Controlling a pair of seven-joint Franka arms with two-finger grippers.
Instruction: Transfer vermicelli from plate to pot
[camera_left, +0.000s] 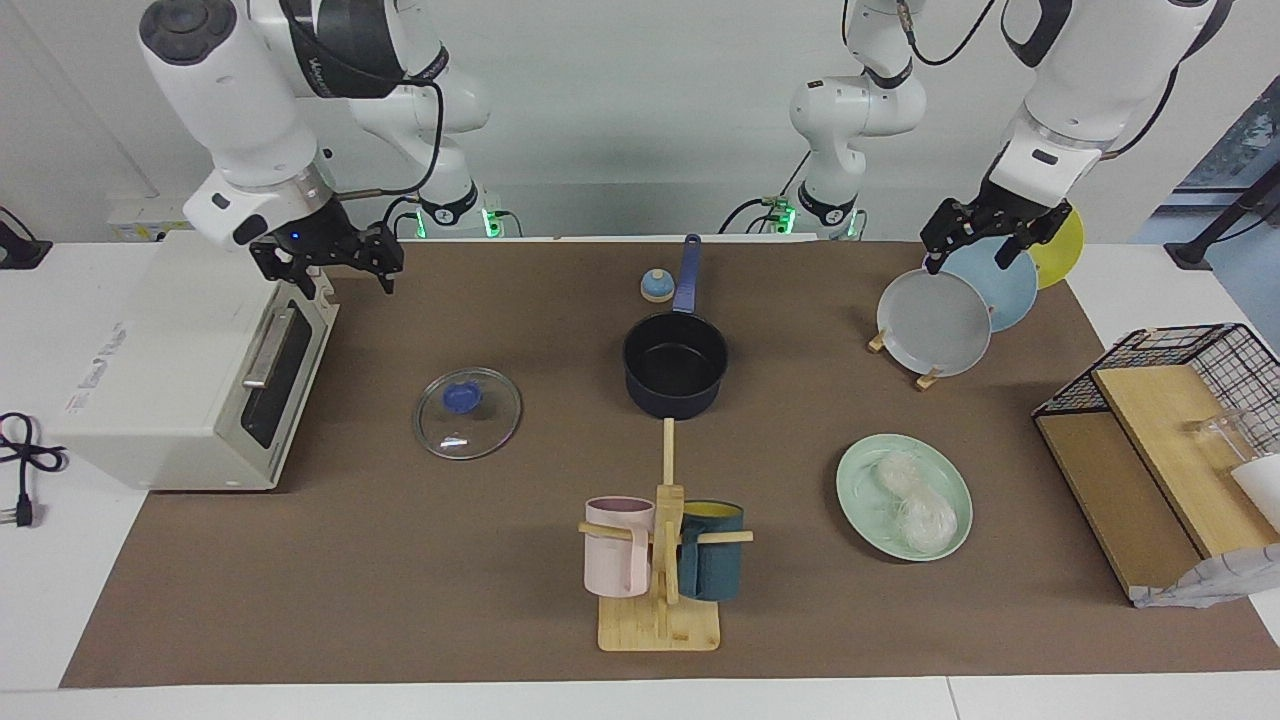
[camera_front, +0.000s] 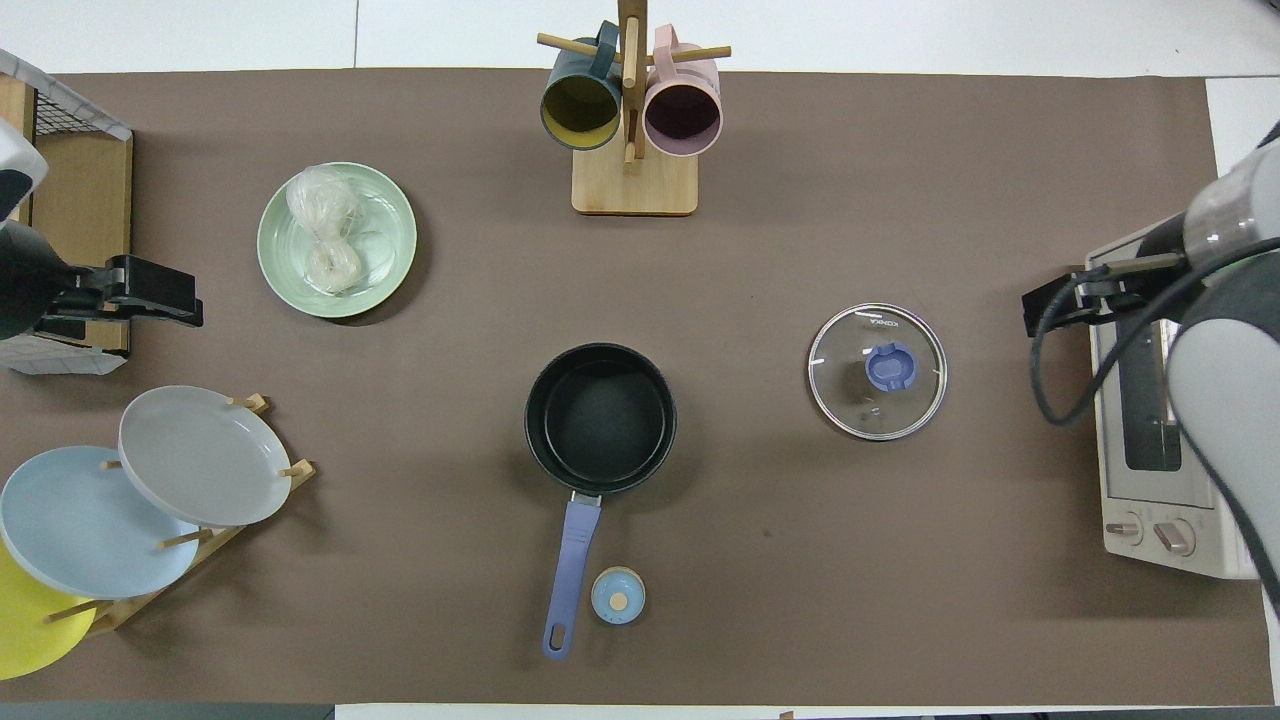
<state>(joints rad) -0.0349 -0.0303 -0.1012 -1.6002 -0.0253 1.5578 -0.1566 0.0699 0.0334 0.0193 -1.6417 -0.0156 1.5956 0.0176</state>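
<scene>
Two whitish vermicelli nests (camera_left: 912, 500) lie on the mint-green plate (camera_left: 855, 500), toward the left arm's end of the table; they also show in the overhead view (camera_front: 325, 230) on that plate (camera_front: 395, 250). The dark pot (camera_left: 675, 370) stands empty mid-table, its blue handle pointing toward the robots, and shows in the overhead view too (camera_front: 600, 420). My left gripper (camera_left: 985, 250) is open and empty in the air near the plate rack. My right gripper (camera_left: 340, 275) is open and empty over the toaster oven's front edge.
A glass lid (camera_left: 467, 412) lies between pot and toaster oven (camera_left: 170, 370). A mug tree (camera_left: 660, 560) stands farther from the robots than the pot. A plate rack (camera_left: 940, 320) and a wire basket (camera_left: 1180, 400) are at the left arm's end. A small blue knob (camera_left: 656, 286) sits beside the handle.
</scene>
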